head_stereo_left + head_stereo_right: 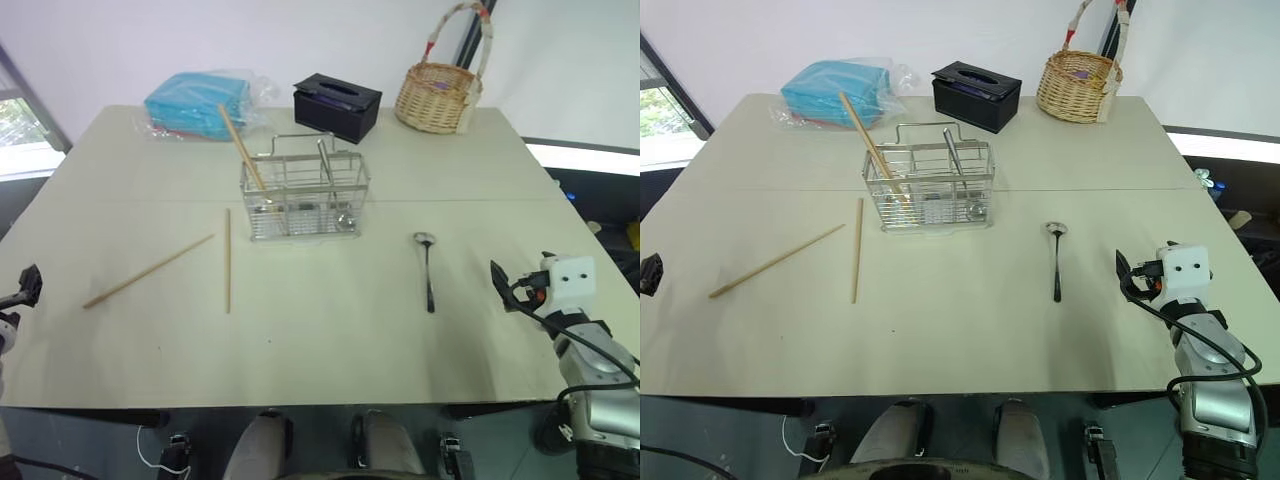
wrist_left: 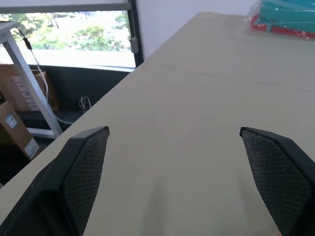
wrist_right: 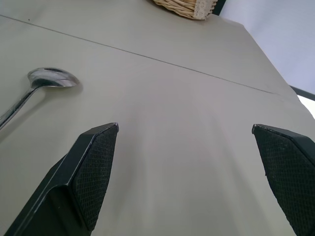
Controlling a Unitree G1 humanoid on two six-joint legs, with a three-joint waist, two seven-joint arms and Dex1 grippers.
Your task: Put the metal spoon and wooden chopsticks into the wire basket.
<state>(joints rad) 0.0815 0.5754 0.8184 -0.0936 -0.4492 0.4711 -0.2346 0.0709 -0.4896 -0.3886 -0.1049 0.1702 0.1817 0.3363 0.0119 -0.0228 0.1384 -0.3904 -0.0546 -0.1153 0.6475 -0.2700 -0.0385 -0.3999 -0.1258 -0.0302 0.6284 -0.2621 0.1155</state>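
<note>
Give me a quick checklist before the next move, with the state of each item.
1. Left gripper open, nothing held: ok.
2. Right gripper open, nothing held: ok.
3. Metal spoon in the wire basket: not ok, it lies on the table.
4. All wooden chopsticks in basket: not ok, one leans inside, two lie on the table.
5. Spoon free of clutter: ok.

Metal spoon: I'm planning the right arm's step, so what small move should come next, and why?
Probably ease the open right gripper toward the metal spoon. It lies flat on the table, outside the wire basket, with nothing between it and that gripper.
</note>
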